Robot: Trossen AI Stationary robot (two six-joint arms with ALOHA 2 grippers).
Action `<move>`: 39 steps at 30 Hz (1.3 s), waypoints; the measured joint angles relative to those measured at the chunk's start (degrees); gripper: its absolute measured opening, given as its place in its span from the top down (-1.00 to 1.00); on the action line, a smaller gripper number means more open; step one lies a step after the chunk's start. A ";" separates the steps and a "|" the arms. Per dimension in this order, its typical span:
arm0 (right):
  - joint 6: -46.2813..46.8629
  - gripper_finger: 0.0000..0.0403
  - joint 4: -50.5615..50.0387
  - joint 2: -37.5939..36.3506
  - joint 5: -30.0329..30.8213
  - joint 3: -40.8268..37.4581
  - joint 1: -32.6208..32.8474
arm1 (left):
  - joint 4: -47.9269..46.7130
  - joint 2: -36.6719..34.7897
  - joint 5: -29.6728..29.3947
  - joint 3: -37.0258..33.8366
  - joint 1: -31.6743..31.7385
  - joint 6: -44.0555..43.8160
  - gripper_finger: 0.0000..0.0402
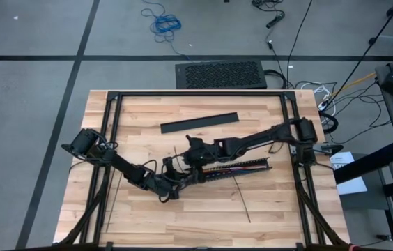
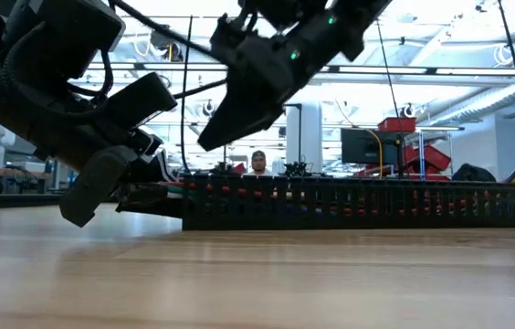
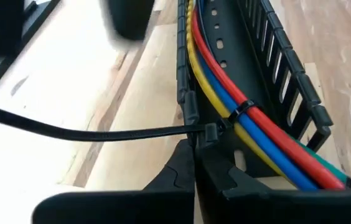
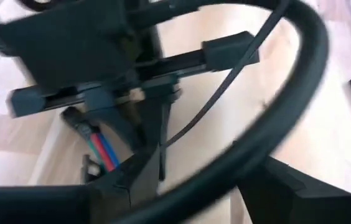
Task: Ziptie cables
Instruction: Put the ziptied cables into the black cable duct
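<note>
Left wrist view: cables (image 3: 259, 134) in slotted channel (image 3: 287, 74), ziptie (image 3: 241, 111) cinched round them.
Left gripper (image 3: 194, 165) clenched on the channel's wall right at the ziptie head, strap tail trailing off over wooden table (image 3: 101, 87). High view: right gripper (image 1: 195, 145) just beside the channel's left end, fingers look released, holding nothing. Loose channel lid (image 1: 200, 123) lies apart, farther back.

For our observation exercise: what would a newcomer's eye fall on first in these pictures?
First, the red, yellow and blue cables lying in the long black slotted plastic channel mid-table, cinched by a thin black plastic ziptie whose tail trails across the pale wooden table. Next, the two dark arms meeting there: the left gripper shut beside the ziptie's head, the right gripper just above the channel's end.
</note>
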 joint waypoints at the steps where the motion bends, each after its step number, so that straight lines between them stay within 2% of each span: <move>1: 0.17 0.09 -1.02 -0.54 0.01 0.01 0.35 | 0.09 0.00 0.00 -0.01 0.02 0.01 1.00; 7: 1.11 0.40 -3.01 -0.76 -0.48 0.03 3.78 | 0.19 0.00 0.07 -0.02 0.14 -0.01 1.00; 15: 0.51 0.96 0.63 3.12 -0.47 0.05 4.21 | 0.32 0.00 0.18 -0.07 0.14 -0.20 1.00; 29: 2.33 1.00 2.26 9.05 -5.61 0.52 1.83 | 0.67 -0.23 1.20 -0.07 0.18 -1.52 1.00; 39: 2.98 1.00 1.92 8.58 -5.16 0.31 1.64 | -4.76 -5.78 4.43 0.03 0.05 -4.53 1.00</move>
